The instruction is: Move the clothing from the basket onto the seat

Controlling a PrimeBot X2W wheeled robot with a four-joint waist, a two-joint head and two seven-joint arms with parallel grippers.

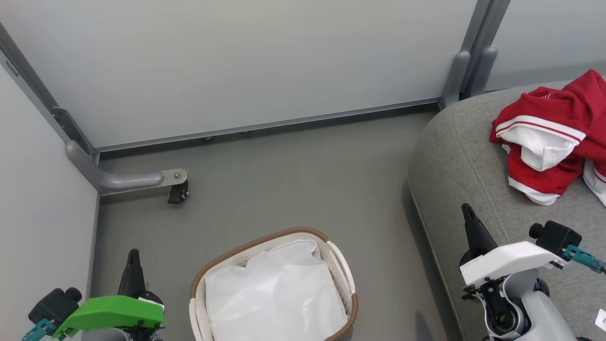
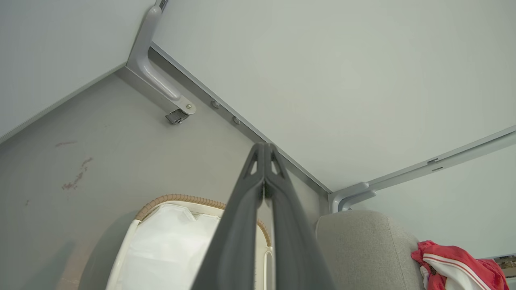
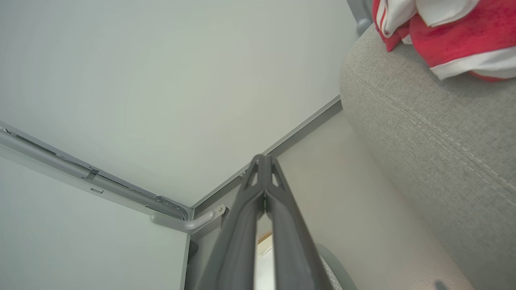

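Partly cropped clothing [image 1: 544, 102] on seat [image 1: 457, 158]; basket [image 1: 289, 231] clipped.

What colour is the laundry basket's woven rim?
Brown: the woven rim tops the oval white plastic basket; head view shows it best.

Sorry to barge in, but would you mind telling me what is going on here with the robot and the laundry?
The robot is moving clothing from a basket to a seat, and that job looks about done. The red clothing lies in a crumpled heap on the grey seat. The basket stands on the floor and holds its white sheet, with no clothing that I can see. The left gripper and the right gripper are both shut and hold nothing.
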